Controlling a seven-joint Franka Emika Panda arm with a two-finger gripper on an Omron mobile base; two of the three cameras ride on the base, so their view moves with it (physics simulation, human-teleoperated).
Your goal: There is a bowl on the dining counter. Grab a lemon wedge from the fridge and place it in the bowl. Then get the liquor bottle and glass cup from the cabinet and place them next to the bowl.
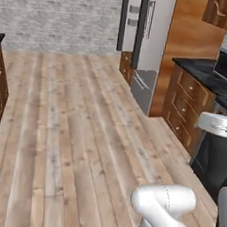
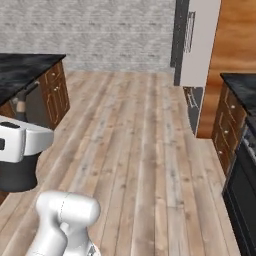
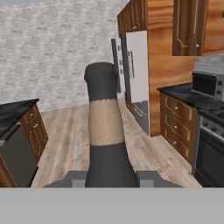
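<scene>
Your gripper (image 3: 107, 177) is clamped around the upper part of the liquor bottle (image 3: 104, 131), held upright so nothing tips while you roll across the wood floor (image 1: 73, 130); fridge (image 3: 136, 74) sits ahead by the wall, so you're mid-carry toward the dining counter, I'd guess.

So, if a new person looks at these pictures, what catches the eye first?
First, the dark bottle with its tan label, upright in the gripper, in the middle of the hand view. Next, the grey fridge at the far end of the wooden floor, with one door open.
</scene>
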